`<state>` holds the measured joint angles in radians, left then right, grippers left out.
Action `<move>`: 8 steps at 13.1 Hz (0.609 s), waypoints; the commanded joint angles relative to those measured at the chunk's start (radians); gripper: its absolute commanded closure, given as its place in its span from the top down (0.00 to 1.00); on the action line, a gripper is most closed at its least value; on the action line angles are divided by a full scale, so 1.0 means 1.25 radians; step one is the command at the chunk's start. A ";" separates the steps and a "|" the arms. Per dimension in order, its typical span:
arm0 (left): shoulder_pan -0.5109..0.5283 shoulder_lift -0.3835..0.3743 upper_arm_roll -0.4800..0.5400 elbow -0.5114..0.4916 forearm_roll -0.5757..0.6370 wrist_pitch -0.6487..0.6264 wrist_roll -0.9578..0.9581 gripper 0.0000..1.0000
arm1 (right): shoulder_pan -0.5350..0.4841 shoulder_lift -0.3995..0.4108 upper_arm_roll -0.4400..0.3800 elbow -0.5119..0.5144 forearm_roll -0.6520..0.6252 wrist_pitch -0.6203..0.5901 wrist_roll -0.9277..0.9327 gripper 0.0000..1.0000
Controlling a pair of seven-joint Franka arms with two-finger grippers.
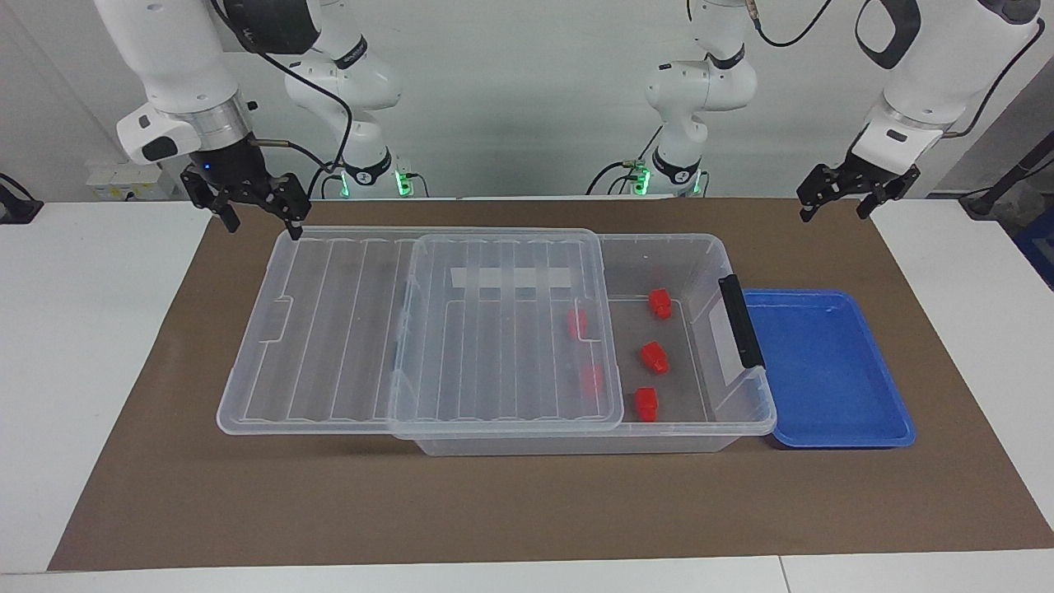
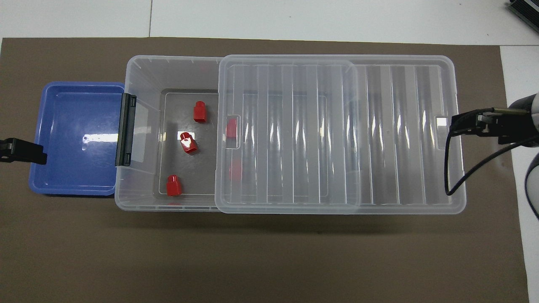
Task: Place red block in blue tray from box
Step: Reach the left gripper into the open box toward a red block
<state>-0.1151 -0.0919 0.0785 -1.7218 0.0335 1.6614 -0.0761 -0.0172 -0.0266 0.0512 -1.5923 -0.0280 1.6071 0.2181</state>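
Red block (image 1: 655, 356): small, rigid, light moulded plastic, likely slick; lying mid-floor in uncovered end of box (image 1: 725, 259), beside empty blue tray (image 1: 885, 375). Best pinched across flat sides. Left gripper (image 1: 848, 195) and right gripper (image 1: 257, 212): raised, spread, empty.

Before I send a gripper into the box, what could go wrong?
The lid covers most of the box and juts out toward the right arm's end; a bump could shift it. Two red blocks sit under its edge. The dark handle stands between the open end and the blue tray.
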 commanded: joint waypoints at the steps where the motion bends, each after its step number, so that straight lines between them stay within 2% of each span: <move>1: -0.099 -0.006 0.002 -0.029 0.008 0.130 -0.258 1.00 | -0.007 0.030 0.002 0.050 -0.016 -0.041 0.017 1.00; 4: -0.180 0.002 0.002 -0.116 0.000 0.270 -0.381 1.00 | -0.010 0.019 0.003 0.041 -0.018 -0.060 0.017 1.00; 6: -0.246 0.065 0.003 -0.164 0.000 0.377 -0.470 1.00 | -0.012 0.016 0.001 0.038 -0.018 -0.077 0.016 1.00; 8: -0.264 0.127 0.002 -0.168 0.000 0.454 -0.496 1.00 | -0.012 0.012 0.000 0.031 -0.018 -0.082 0.015 1.00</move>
<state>-0.4143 0.0032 0.0642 -1.9231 0.0332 2.1409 -0.6602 -0.0230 -0.0121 0.0449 -1.5620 -0.0299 1.5258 0.2185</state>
